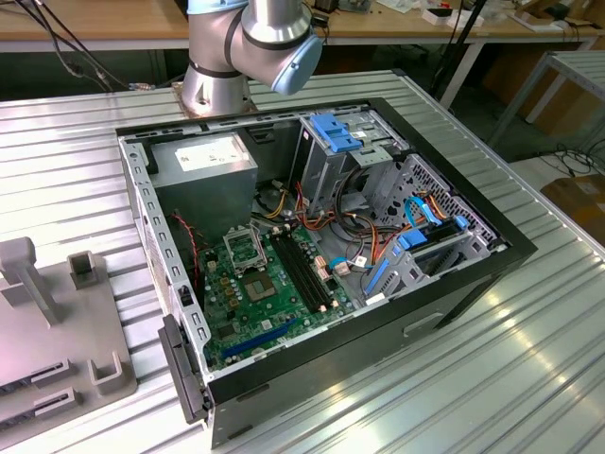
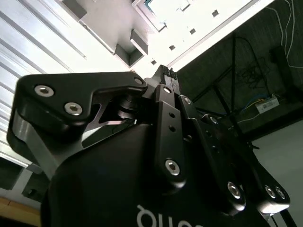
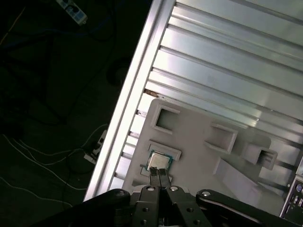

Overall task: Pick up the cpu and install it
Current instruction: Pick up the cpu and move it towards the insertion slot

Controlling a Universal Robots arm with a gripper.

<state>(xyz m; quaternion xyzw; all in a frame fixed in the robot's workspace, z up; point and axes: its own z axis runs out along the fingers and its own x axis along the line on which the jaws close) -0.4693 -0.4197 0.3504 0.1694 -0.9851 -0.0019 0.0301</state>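
Black linkage and two slim fingers of the hand (image 3: 159,174) sit closest in the first wrist view. The fingers are drawn together with no gap showing between the tips, and nothing is clamped between them. In the second wrist view the hand (image 2: 166,74) rises past its dark body toward the bright holder and aluminium surface.

Just beyond the fingertips lies the cpu (image 3: 158,162), flat with its silver-grey top up, seated in a shallow square recess of a pale grey holder (image 3: 199,156). Whether the tips touch its near edge I cannot tell. Farther along the holder from the hand are other open recesses.

Under the holder runs the ribbed aluminium surface (image 3: 227,71), stretching away past the hand. Off its edge is the dark floor (image 3: 47,94) with loose cables.

In the exterior view the arm (image 1: 255,38) stands behind an open computer case (image 1: 454,293), where the green motherboard (image 1: 265,312) carries a metal-framed socket (image 1: 244,248).
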